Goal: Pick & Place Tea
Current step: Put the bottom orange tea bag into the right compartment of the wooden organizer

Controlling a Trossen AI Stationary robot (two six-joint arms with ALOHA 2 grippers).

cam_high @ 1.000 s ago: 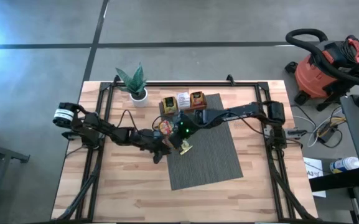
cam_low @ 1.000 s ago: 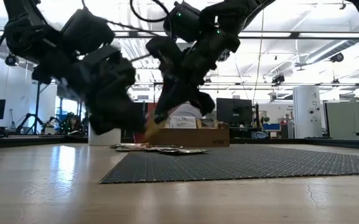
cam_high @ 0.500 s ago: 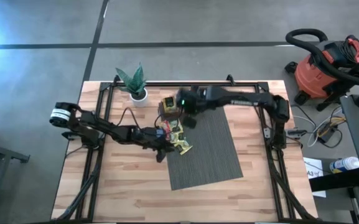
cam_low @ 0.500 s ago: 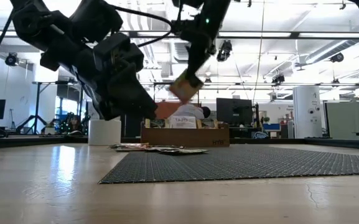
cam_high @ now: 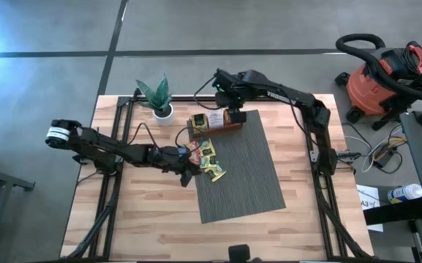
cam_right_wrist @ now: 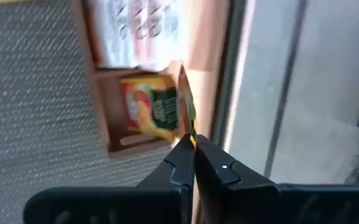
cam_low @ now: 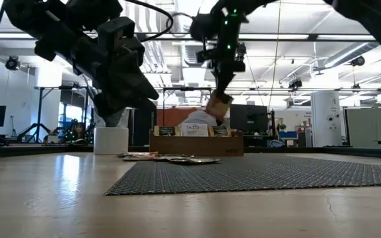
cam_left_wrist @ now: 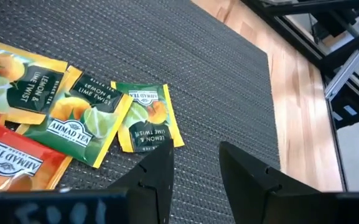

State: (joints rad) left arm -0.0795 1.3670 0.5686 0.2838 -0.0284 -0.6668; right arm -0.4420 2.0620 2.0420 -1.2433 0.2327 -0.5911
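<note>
Several tea sachets (cam_high: 207, 161) lie flat in a small heap on the grey mat (cam_high: 243, 179), near its left far corner; in the left wrist view they show as green and yellow sachets (cam_left_wrist: 145, 121) and a red one (cam_left_wrist: 11, 162). My left gripper (cam_left_wrist: 195, 165) hovers open just beside the heap, touching none of them. My right gripper (cam_high: 231, 109) is raised over the wooden tray (cam_high: 214, 120) at the mat's far edge, shut on one sachet (cam_low: 218, 104). The tray's compartments hold more sachets (cam_right_wrist: 151, 112). My right gripper pinches one tea sachet by its upper edge (cam_right_wrist: 190, 132) between the two fingertips, coming from above and pointing down. The sachet hangs below the fingers, edge-on to the wrist camera, lifted clear over the tray's right-hand compartment.
A potted plant (cam_high: 159, 98) in a white pot stands at the far left of the table, near the tray. Black frame rails (cam_high: 119, 146) run along both sides of the table. The mat's near half lies bare. A red vacuum (cam_high: 382, 80) stands on the floor off the table.
My right gripper has lifted a sachet from the heap on the mat and carried it up and toward the far edge, until it hangs over the tray. My left gripper has risen a little and stays beside the heap.
</note>
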